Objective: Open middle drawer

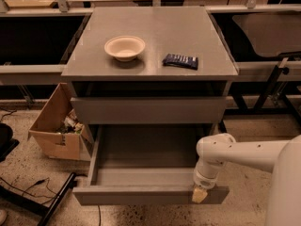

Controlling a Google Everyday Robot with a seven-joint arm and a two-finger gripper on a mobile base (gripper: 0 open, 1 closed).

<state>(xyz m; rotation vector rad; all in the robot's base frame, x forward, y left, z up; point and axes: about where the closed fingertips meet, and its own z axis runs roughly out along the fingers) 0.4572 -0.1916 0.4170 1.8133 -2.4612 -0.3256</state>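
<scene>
The middle drawer (146, 173) is pulled out below a closed grey drawer front (148, 109). Its shallow grey box looks empty. Its long flat front panel (141, 195) is nearest the camera. My gripper (200, 195) hangs from the white arm (235, 154) that comes in from the right. It sits at the top edge of the front panel, near its right end, with a pale yellowish tip over the panel face. The lowest drawer is hidden under the open one.
On the cabinet top (150, 36) are a cream bowl (124, 47) and a dark blue packet (180, 60). An open cardboard box (59, 126) with clutter stands on the floor at the left. Cables (28, 192) lie on the floor at the lower left. Dark shelving flanks the cabinet.
</scene>
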